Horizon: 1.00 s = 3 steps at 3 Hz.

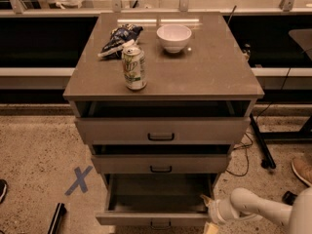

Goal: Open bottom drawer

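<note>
matte grey-beige cabinet (209,77) fills the centre. its bottom drawer (156,219), a shallow box with a black pull, juts out at bottom centre. the gripper (210,211) on a white rounded arm (253,207) is at the drawer's right front corner; it is spread open. upper centre: round white bowl (174,37), shiny can (134,68), crinkled bag (117,39).

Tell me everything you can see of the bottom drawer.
The bottom drawer is the lowest of three in the grey-beige cabinet. It is pulled well out, farther than the middle drawer and top drawer, so its dark interior shows from above and looks empty. Its flat front carries a small black pull, close to the picture's lower edge. The gripper sits at its front corner on the picture's right; whether it touches is unclear.
</note>
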{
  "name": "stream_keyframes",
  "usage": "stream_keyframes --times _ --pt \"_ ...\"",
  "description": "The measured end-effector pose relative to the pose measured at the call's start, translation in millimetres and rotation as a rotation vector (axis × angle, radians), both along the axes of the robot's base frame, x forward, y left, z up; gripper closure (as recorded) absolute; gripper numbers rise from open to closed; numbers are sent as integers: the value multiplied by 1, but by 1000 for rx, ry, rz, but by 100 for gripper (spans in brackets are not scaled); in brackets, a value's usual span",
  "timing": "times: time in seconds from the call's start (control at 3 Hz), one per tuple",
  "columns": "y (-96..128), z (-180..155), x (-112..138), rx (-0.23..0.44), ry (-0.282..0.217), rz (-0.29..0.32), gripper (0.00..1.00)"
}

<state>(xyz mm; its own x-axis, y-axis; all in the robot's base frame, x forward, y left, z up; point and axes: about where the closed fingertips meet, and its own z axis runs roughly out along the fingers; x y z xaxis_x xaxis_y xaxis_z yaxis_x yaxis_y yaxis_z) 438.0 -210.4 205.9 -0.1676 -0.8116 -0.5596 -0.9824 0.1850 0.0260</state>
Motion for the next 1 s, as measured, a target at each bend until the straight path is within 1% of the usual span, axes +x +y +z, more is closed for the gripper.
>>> stream_keyframes --times 0.33,0.67,1.0 --pt "9 44 -16 107 -71 89 0" --pt "11 92 -36 185 -177 178 0" --pt "11 92 -36 185 -177 178 0"
